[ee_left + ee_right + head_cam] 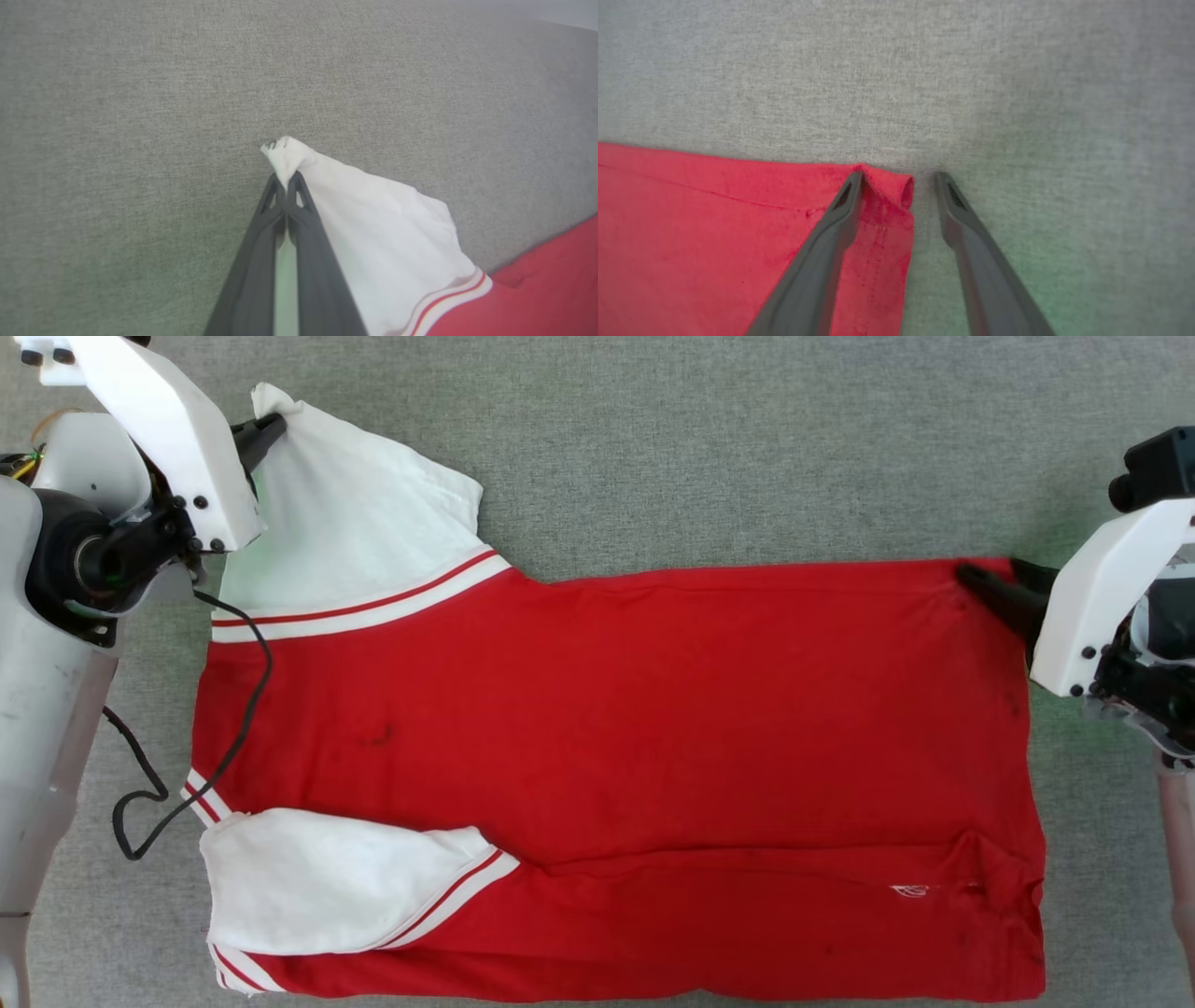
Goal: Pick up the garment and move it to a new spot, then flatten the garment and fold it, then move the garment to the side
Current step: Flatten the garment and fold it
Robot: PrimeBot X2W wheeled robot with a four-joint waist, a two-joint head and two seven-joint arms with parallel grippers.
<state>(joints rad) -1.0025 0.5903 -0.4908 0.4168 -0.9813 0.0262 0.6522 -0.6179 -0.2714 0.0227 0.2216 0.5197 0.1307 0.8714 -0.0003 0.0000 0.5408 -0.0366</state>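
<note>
One grey fabric-covered worktop (709,448) spans the head view, and the red T-shirt (616,709) lies flat across it, neck end toward the robot's left and hem toward its right, with its near long edge folded over onto the body. Its far white sleeve (355,523) spreads outward over the grey cloth, while the near white sleeve (327,882) lies folded in on the red body. The left claw (271,429) is pressed together, pinching the tip of the far sleeve, which bunches just past the fingertips in the left wrist view. The right claw (994,581) stands spread at the far hem corner: one finger rests on the red cloth, the other on the bare worktop just beside the edge, with the curled corner between them. A black cable (245,709) from the left arm drapes over the shirt's shoulder. A small white mark (910,891) sits near the hem.
</note>
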